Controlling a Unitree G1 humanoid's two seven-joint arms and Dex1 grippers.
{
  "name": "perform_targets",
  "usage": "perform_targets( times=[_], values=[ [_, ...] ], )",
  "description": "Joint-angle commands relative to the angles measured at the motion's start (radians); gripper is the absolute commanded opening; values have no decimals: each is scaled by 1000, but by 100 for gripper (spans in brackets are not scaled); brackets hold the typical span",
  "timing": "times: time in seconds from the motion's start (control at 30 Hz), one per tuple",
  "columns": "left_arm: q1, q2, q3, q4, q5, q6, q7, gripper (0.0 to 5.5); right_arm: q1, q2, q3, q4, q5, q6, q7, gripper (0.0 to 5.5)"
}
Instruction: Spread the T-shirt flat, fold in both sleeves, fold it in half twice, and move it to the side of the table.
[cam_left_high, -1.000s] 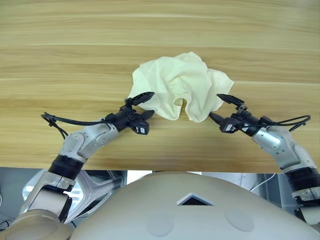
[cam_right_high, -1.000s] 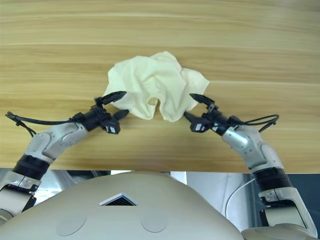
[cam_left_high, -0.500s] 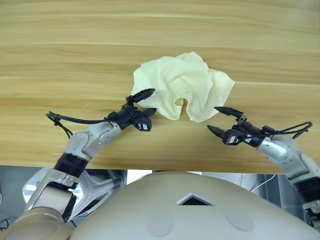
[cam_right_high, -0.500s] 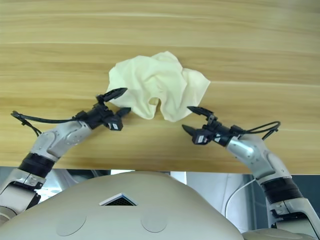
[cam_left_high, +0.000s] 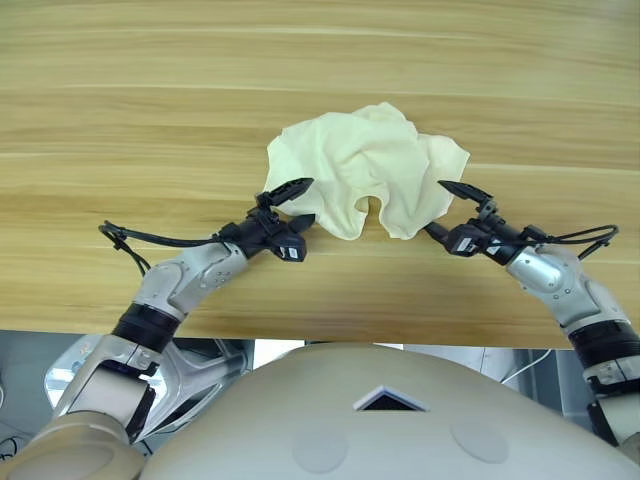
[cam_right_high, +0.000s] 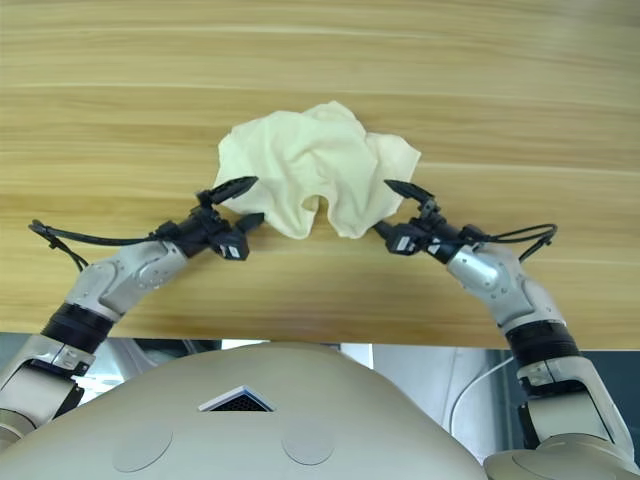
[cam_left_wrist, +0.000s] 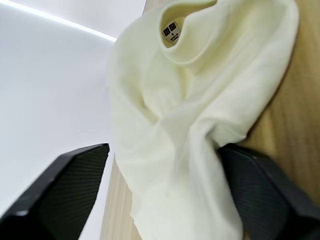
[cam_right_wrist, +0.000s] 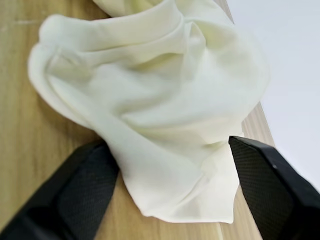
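The right jaws swing back to the crumpled T-shirt (cam_left_high: 365, 165), spread like the left jaws, both seemingly ready to pinch

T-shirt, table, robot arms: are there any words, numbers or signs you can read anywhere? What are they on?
On the neck tag inside the collar of the T-shirt: two small dark squares with print, too small and blurred to read.
No other word, number or sign can be read in any view.
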Motion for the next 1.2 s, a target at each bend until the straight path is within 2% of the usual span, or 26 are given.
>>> perform_targets(
  times=[0.03, 0.23, 0.7, 0.9, 1.2],
  values=[
    [53, 15, -53, 79, 38, 38, -56, 333, 74, -27, 38, 89, -70, 60, 54, 356],
    [55, 20, -71, 103, 40, 42, -53, 230, 43, -16, 19, 165, -59, 53, 19, 245],
    [72, 50, -91, 82, 46, 58, -103, 122, 9, 19, 51, 175, -85, 23, 8, 12],
    [84, 66, -97, 72, 47, 79, -137, 68, 34, 21, 48, 131, -86, 25, -2, 0],
    [52, 78, -100, 134, 38, 93, -162, 17, 107, 35, 42, 27, -99, 29, -41, 0]
  ],
)
